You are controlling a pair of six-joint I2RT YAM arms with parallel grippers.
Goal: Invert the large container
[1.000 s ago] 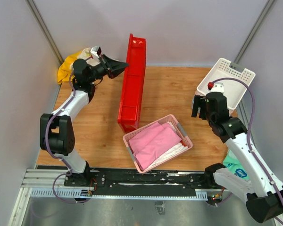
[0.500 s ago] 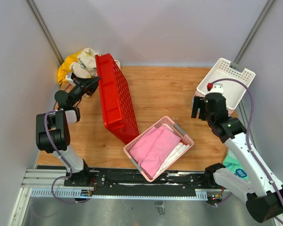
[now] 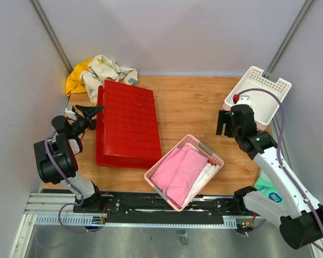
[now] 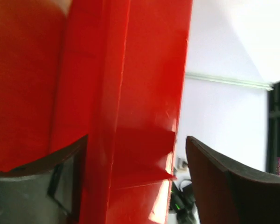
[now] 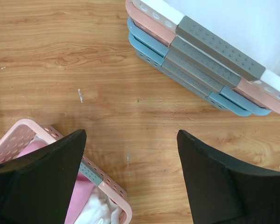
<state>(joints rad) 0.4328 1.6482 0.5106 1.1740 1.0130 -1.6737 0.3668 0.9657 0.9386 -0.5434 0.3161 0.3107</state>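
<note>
Left pincer (image 3: 95, 113) agape, seemingly astride the large container (image 3: 126, 126), red gridded underside up.

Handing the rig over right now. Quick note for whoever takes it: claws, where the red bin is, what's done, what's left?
Left claw: open, fingers on either side of the large container's near-side rim, not clamped.
Right claw: open and empty, hovering over the table between the pink basket and the stacked baskets.
Large container: still tilted on the table's left half, left edge raised, ribbed grid underside up.
Done: most of the flip.
Left: get the raised edge down on the table and back the left claw clear of the rim; probably nothing else.
</note>
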